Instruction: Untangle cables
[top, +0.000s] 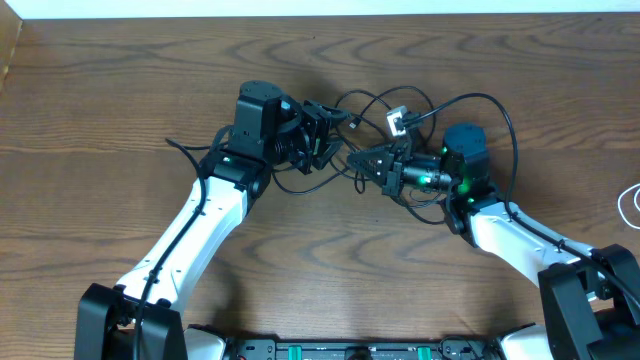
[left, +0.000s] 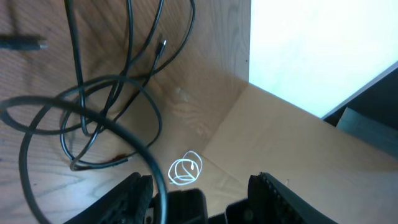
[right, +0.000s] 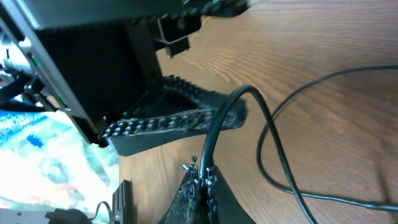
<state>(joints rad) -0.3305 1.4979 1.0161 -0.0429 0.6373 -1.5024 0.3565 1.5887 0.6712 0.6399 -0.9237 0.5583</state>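
Overhead, black cables (top: 480, 97) are shown looped together toward 12 o'clock, with the white cable (top: 632, 205) freed at 3 o'clock; left wrist, the left gripper (left: 199, 183) is parted about one strand; right wrist, the right gripper (right: 202, 177) is clamped on a black strand.

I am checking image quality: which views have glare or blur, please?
Overhead: even light, sharp. Left wrist: upper right washed out white; the near cable is blurred. Right wrist: the held cable is sharp, the left edge is blurred.
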